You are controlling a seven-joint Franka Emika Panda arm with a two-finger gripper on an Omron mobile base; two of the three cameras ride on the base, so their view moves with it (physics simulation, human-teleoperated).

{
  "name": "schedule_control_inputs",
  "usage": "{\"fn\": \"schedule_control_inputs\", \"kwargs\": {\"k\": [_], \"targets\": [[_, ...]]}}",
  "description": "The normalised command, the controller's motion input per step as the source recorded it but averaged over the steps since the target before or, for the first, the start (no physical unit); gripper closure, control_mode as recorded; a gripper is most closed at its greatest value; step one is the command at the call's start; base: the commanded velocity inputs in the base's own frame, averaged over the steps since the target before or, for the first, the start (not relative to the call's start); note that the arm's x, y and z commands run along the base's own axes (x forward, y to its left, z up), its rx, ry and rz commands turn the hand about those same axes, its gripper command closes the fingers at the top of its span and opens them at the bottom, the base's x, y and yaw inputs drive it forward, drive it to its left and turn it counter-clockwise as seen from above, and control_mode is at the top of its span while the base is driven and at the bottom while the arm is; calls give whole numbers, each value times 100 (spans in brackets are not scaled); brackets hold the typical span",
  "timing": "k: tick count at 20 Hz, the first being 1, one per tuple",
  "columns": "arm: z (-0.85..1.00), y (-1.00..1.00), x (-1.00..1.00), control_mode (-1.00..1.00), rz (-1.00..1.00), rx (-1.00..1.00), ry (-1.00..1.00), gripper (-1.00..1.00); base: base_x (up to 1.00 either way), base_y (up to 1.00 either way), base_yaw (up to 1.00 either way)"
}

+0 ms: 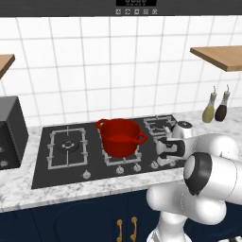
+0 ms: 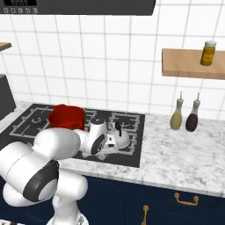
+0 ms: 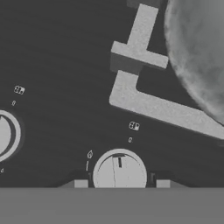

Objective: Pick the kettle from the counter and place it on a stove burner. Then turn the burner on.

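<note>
The hand view looks straight down on the black glass of the stove. A round silver knob sits between the two finger tips, which stand apart on either side of it without pressing on it — the gripper is spread open around the knob. A second knob shows at the left edge, a grey grate bar runs across the upper middle, and a curved shiny surface at the upper right is the kettle.

The base views give the wider layout. From the right, the kettle is a small rounded silver body with a dark handle on top, standing on the burner at the right end of the stove, just beyond the wrist. From the left, the arm's white wrist covers most of it, and only part of the kettle peeks out beside it, in front of the small square grate.

A red pot with two handles stands on the middle grate, just left of the wrist. Two slim bottles stand on the marble counter to the right, well apart from the stove. A yellow jar sits on the wooden shelf above them.
</note>
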Motion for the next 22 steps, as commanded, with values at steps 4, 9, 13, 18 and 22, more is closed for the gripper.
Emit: {"fn": "schedule_control_inputs", "kwargs": {"k": [4, 9, 13, 18, 22], "targets": [[0, 5, -3, -100, 22, -11, -1, 100, 0, 0, 0], [2, 3, -1, -100, 22, -10, -5, 100, 0, 0, 0], [2, 1, 0, -100, 21, -8, -4, 100, 0, 0, 0], [0, 0, 0, -100, 7, -3, -1, -100, 0, 0, 0], [0, 0, 0, -100, 0, 0, 0, -100, 0, 0, 0]]}}
